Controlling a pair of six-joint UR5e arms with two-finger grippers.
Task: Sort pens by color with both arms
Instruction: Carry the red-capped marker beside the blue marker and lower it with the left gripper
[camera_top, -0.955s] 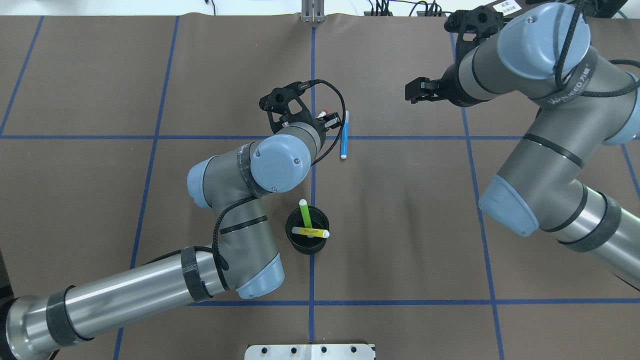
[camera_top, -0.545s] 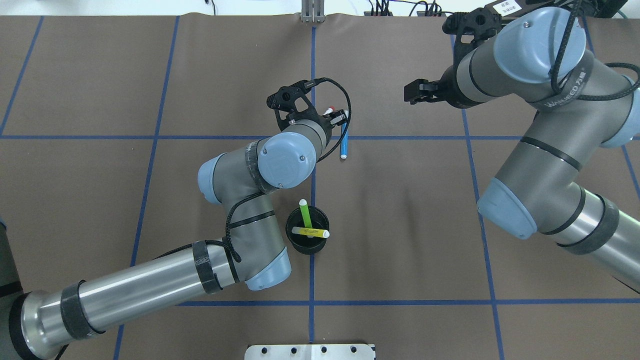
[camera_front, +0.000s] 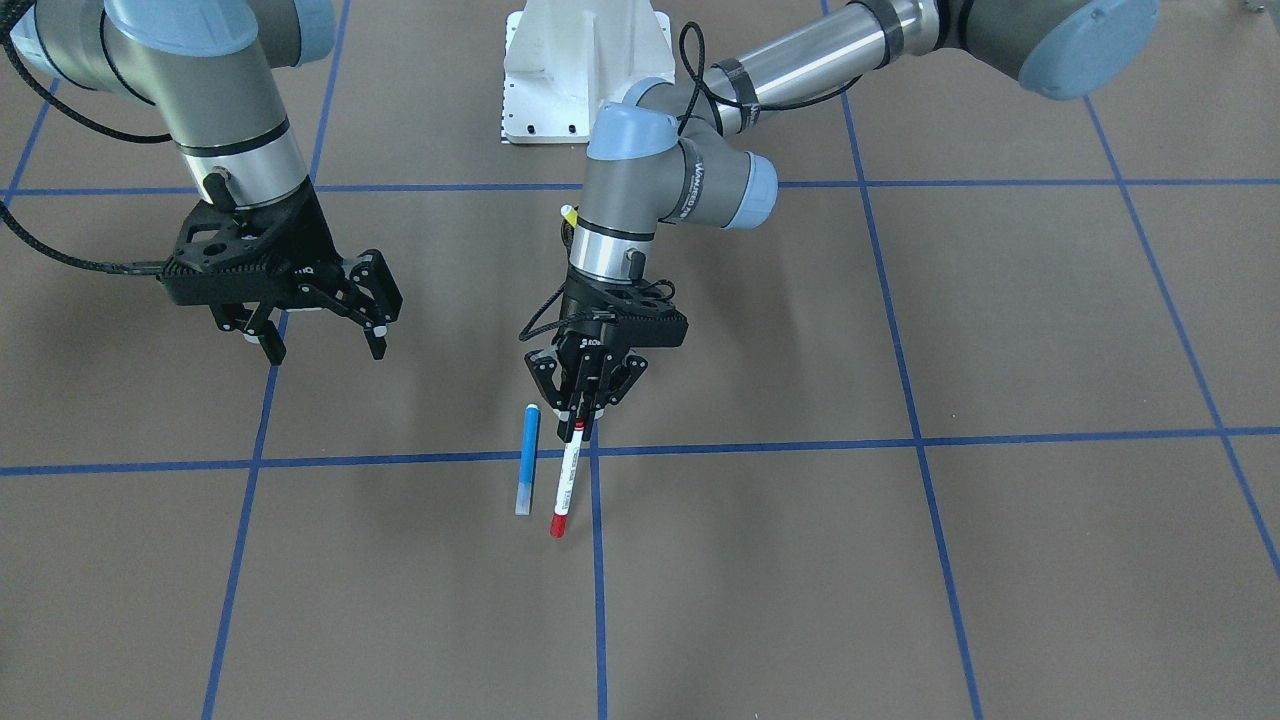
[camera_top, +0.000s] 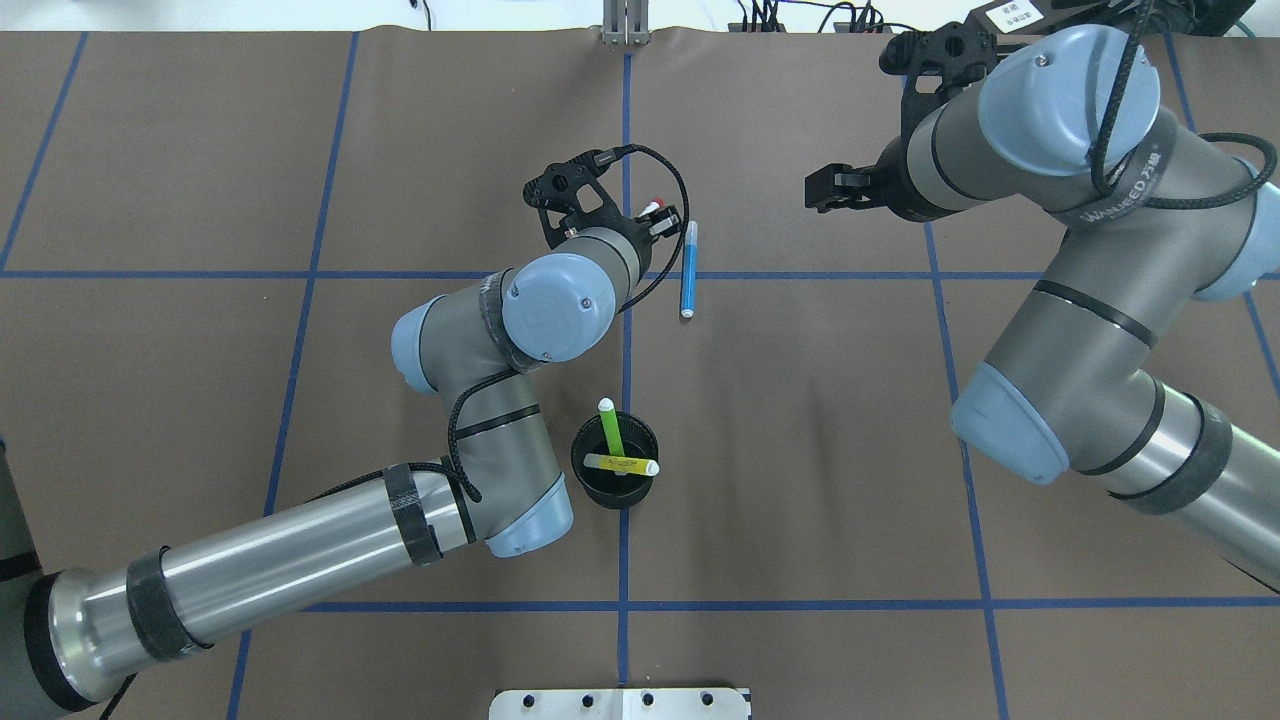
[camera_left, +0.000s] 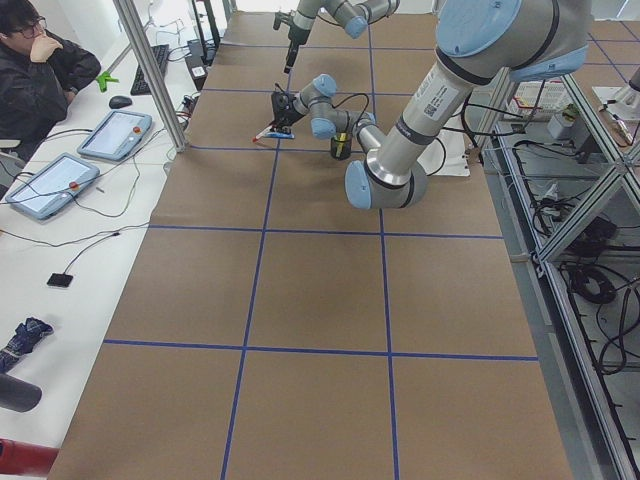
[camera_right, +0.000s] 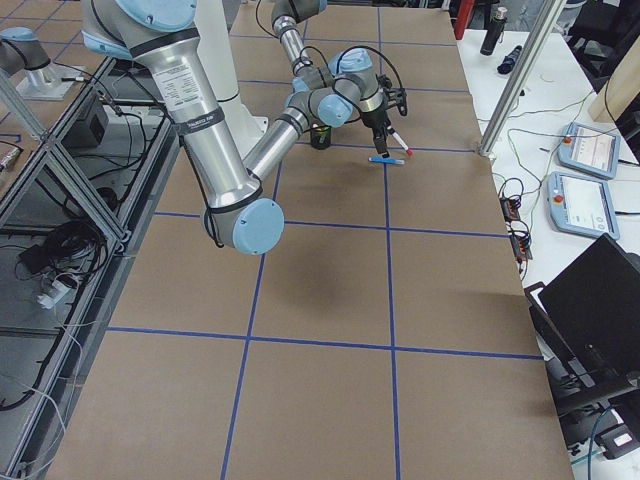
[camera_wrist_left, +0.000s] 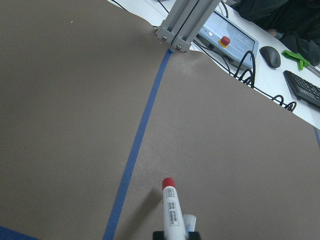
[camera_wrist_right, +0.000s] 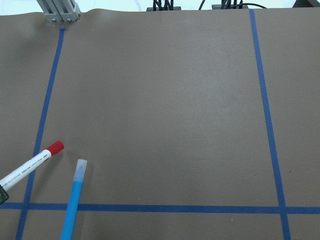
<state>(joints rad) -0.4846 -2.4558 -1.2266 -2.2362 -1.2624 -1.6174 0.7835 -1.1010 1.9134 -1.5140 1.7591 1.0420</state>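
My left gripper (camera_front: 581, 413) is shut on the white pen with the red cap (camera_front: 564, 482), next to the tape crossing. The pen slants forward and down with the cap (camera_wrist_left: 169, 183) leading, just above the brown paper. The blue pen (camera_front: 527, 459) lies flat beside it, also seen in the overhead view (camera_top: 688, 268) and the right wrist view (camera_wrist_right: 74, 200). The lime green pen (camera_top: 609, 425) and the yellow pen (camera_top: 621, 465) stand in the black mesh cup (camera_top: 614, 487). My right gripper (camera_front: 325, 345) hangs open and holds nothing, a grid cell away from the pens.
Blue tape lines (camera_top: 625, 560) divide the brown paper into squares. The white base pedestal (camera_front: 585, 70) stands at the robot's side of the table. A metal post (camera_wrist_left: 181, 27) rises at the far edge. A person (camera_left: 40, 70) sits at a side desk with tablets.
My left gripper, holding the red-capped pen, swung a little toward the blue pen and back, ending slightly farther from the robot. The right arm drifted only slightly.
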